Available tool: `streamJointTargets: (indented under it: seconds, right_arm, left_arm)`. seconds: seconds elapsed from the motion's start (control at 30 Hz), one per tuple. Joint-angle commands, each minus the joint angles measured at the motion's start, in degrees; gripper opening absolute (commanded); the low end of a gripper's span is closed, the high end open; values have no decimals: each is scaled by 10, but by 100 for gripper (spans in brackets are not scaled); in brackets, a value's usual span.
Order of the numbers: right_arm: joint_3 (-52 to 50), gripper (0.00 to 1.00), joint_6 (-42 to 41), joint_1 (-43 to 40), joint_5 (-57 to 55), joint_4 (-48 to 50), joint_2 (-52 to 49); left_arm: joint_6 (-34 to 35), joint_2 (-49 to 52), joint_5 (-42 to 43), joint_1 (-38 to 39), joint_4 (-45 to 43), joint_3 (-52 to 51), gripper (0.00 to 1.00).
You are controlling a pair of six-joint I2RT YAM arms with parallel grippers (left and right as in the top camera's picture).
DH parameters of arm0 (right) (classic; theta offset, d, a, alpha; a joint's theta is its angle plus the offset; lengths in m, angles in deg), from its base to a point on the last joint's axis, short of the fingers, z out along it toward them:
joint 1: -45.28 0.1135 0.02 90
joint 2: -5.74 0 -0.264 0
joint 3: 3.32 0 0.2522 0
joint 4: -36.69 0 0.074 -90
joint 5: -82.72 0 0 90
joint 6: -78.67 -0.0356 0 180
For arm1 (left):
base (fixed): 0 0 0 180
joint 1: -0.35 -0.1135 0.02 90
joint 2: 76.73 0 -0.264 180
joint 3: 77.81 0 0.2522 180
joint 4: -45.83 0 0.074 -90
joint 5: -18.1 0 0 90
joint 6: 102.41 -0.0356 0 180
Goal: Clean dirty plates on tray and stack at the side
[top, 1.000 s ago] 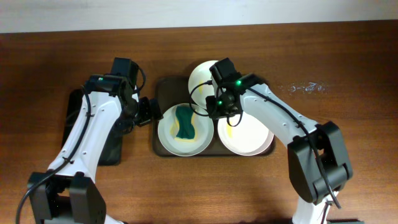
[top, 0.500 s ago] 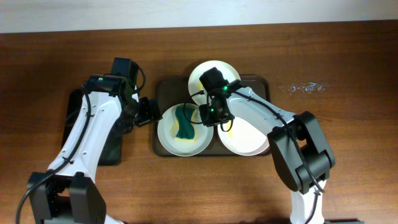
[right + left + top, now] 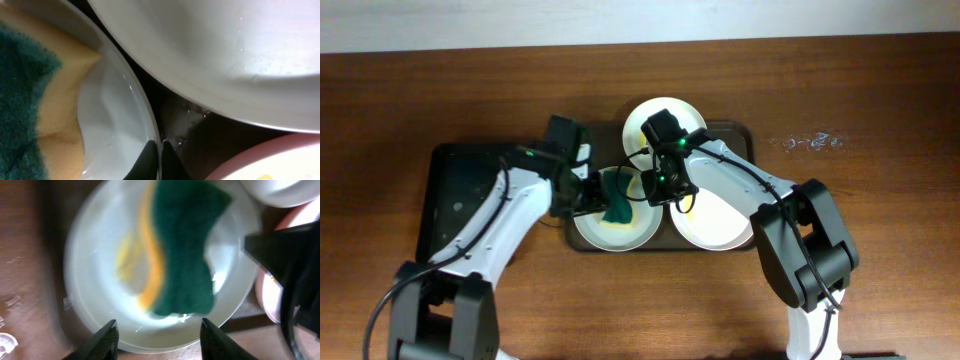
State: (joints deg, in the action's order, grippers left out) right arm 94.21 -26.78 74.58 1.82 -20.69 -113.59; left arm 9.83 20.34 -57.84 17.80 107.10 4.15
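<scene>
Three white plates sit on the dark brown-grey tray: a front left plate, a front right plate with a yellow smear, and a back plate. A green and yellow sponge lies in the front left plate, which has yellow smears. My left gripper is open over that plate's left side, its fingers either side of the near rim, the sponge ahead. My right gripper is shut on that plate's right rim.
A glossy black tray lies left of the big tray, partly under my left arm. The right arm shows dark at the right of the left wrist view. Bare wooden table surrounds both trays.
My left arm has swung right, off the black tray and onto the front left plate. My right gripper moved left to that plate's rim a second ago and has stayed there.
</scene>
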Motion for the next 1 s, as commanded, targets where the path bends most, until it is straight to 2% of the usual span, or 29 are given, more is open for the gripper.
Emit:
streamJointTargets:
  seconds: [0.0,0.1,0.37,0.43,0.5,0.53,0.57,0.63,0.73,0.8,0.87,0.93,0.97]
  right_arm:
    - [-3,4,-5,3,-1,-3,-11]
    - [-3,4,-5,3,-1,-5,-11]
    - [-4,4,-4,3,-1,-5,-11]
    - [-4,4,-4,3,-1,-5,-11]
    - [-4,4,-4,3,-2,-5,-11]
    - [-4,4,-4,3,-2,-5,-11]
    - [-6,4,-4,3,-2,-4,-11]
    - [-11,4,-4,3,-13,-4,-11]
    - [-24,4,-4,3,-15,9,-11]
    - [-28,4,-4,3,-15,12,-11]
    - [-28,4,-4,3,-14,12,-11]
    - [-28,4,-5,3,-14,14,-11]
    - [-28,4,-5,3,-14,17,-11]
  left_arm:
    - [30,1,27,31,-65,-46,53]
    - [30,7,20,37,-133,-63,46]
    - [30,89,-7,38,-213,-63,49]
    - [30,92,-64,38,-211,-63,38]
    - [30,92,-75,38,-207,-63,26]
    - [30,92,-79,38,-208,-62,9]
    - [30,92,-86,37,-209,-61,1]
    - [30,88,-127,35,-199,-55,0]
    - [30,56,-275,34,-123,-22,0]
    - [30,23,-308,34,-102,-2,0]
    - [30,-9,-276,34,-107,0,0]
    - [37,-23,-156,34,-113,0,0]
    - [66,-20,-103,34,-113,-3,0]
